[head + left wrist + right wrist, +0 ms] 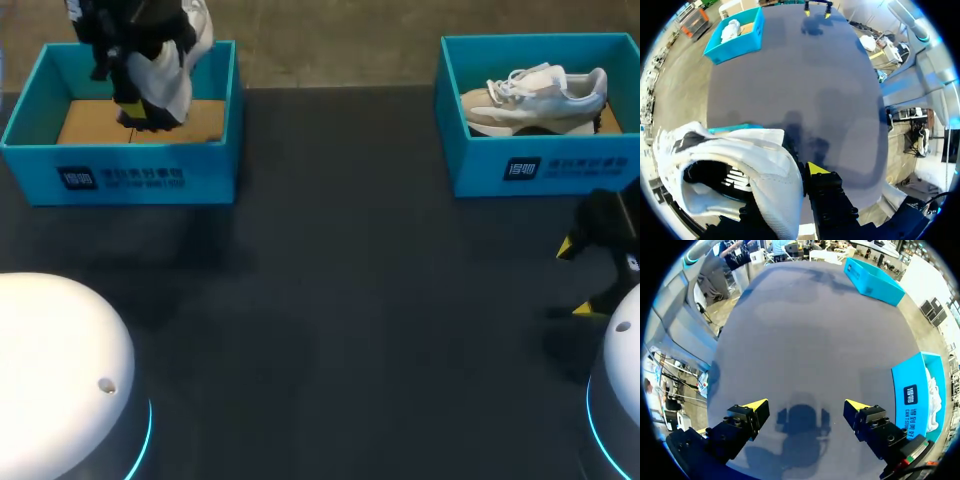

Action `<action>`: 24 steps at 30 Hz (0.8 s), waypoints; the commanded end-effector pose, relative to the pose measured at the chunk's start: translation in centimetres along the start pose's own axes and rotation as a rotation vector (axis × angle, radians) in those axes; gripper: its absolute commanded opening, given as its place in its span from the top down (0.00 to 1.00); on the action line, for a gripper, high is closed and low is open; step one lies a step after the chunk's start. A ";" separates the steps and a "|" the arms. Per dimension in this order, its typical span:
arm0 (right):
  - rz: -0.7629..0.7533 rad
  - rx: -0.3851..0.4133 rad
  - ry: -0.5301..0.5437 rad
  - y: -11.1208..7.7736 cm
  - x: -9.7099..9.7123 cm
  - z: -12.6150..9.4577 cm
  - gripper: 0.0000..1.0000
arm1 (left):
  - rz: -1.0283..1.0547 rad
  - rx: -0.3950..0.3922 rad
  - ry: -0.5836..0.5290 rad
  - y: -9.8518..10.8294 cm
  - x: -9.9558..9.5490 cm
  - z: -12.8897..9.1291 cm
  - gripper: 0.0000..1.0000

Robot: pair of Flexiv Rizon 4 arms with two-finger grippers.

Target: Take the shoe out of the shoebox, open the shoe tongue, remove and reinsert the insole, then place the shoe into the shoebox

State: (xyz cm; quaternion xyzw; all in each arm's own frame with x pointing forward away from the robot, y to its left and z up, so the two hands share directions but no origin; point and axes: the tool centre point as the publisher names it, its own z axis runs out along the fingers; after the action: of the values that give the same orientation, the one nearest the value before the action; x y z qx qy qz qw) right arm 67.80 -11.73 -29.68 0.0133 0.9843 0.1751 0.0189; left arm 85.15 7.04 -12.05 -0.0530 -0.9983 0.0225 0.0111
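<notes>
My left gripper (138,108) is shut on a white shoe (170,62) and holds it, hanging heel-down, over the left blue shoebox (120,175), whose cardboard floor is bare. In the left wrist view the shoe (740,165) fills the space beside the gripper (807,172). One yellow fingertip (815,168) presses the shoe's outer wall and the other is hidden inside the shoe. A second white shoe (535,98) lies on its side in the right blue shoebox (545,170). My right gripper (577,280) (806,407) stands open and empty over the dark table, in front of that box.
The dark table (340,300) stretches between the two boxes. The white domed arm bases (55,370) stand at the near left and the near right corner (620,400). The right box's wall (912,395) is close beside my right gripper.
</notes>
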 end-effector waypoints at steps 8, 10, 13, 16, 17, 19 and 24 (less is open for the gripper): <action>0.000 0.003 -0.001 0.0 0.1 0.0 0.00 | 0.051 0.016 -0.020 6.1 -3.2 -2.9 1.00; 0.000 0.003 -0.001 0.0 0.1 0.0 0.00 | 0.017 -0.017 -0.039 6.9 -3.7 -2.9 1.00; 0.000 0.003 -0.001 0.0 0.1 0.0 0.00 | -0.005 -0.013 -0.037 8.1 -4.2 -2.8 1.00; 0.000 0.003 -0.001 0.0 0.1 0.0 0.00 | -0.035 -0.011 -0.024 9.0 -4.7 -2.4 1.00; 0.000 0.003 -0.001 0.0 0.1 0.0 0.00 | -0.036 -0.006 -0.021 9.2 -4.7 -2.4 1.00; 0.000 0.003 -0.001 0.0 0.1 0.0 0.00 | -0.052 -0.018 -0.020 9.7 -5.0 -2.2 1.00; 0.000 0.003 -0.001 0.0 0.1 0.0 0.00 | -0.067 -0.037 -0.024 10.3 -5.7 -2.2 1.00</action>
State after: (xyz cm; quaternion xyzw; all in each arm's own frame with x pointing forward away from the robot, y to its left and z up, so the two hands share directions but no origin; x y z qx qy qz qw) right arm 67.80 -11.73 -29.68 0.0132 0.9843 0.1751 0.0189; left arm 91.47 16.77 -10.66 -0.0205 -0.9997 0.0105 -0.0025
